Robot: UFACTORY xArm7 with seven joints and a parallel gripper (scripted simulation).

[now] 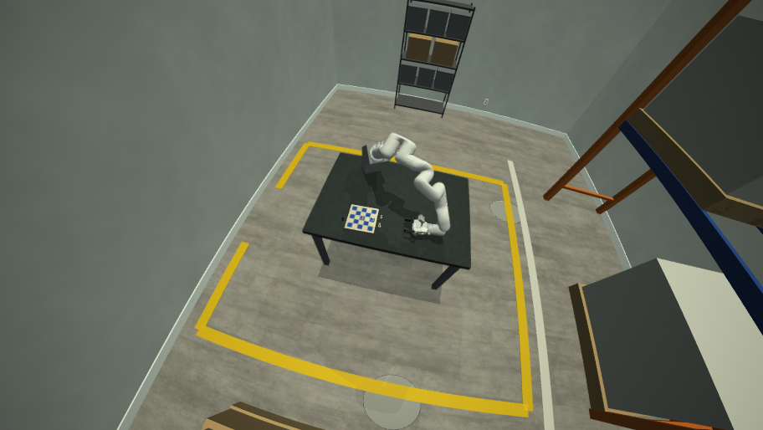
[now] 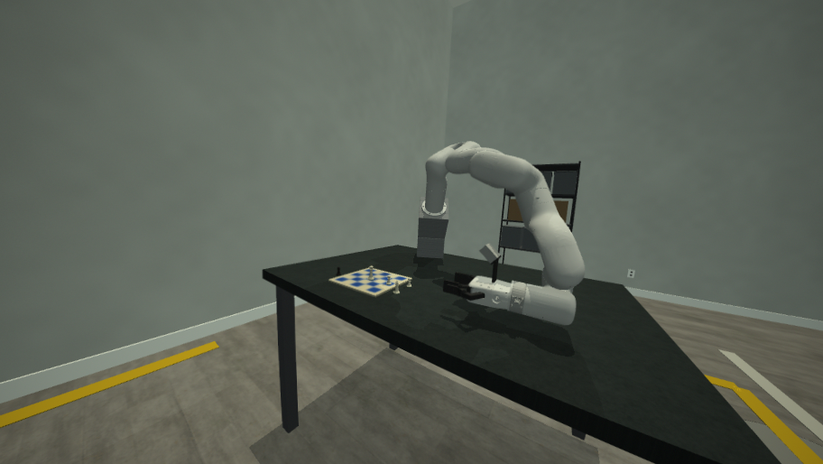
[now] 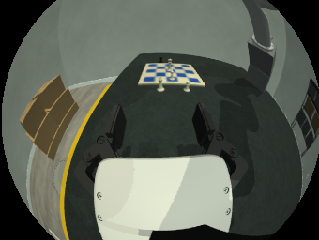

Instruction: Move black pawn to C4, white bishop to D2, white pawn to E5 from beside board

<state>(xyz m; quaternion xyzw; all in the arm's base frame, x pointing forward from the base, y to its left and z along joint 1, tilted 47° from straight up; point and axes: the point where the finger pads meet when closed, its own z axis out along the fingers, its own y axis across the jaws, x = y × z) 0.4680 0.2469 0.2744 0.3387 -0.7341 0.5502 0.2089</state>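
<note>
My gripper [image 1: 407, 224] [image 2: 450, 280] [image 3: 159, 112] is open and empty, low over the table and apart from the board, its fingers pointing toward it. The chessboard [image 1: 359, 230] [image 2: 356, 283] [image 3: 146, 79] is blue and cream. Two white pieces stand upright beside its edge nearer my gripper. The taller, seemingly the white bishop [image 1: 380, 225] [image 2: 396, 288] [image 3: 160, 85], is nearer the table's long front edge; the shorter looks like the white pawn [image 1: 381, 217] [image 2: 409, 283] [image 3: 187, 87]. The black pawn [image 1: 343, 218] [image 2: 338, 271] [image 3: 161, 60] stands beyond the opposite edge. Square labels are too small to read.
Light pieces stand on the board, one near its middle [image 2: 371, 273] and one nearer my gripper [image 2: 389, 280] [image 3: 159, 112]. The arm's base [image 2: 431, 237] [image 3: 262, 66] stands at the table's back. A shelf [image 1: 435, 58] stands by the far wall.
</note>
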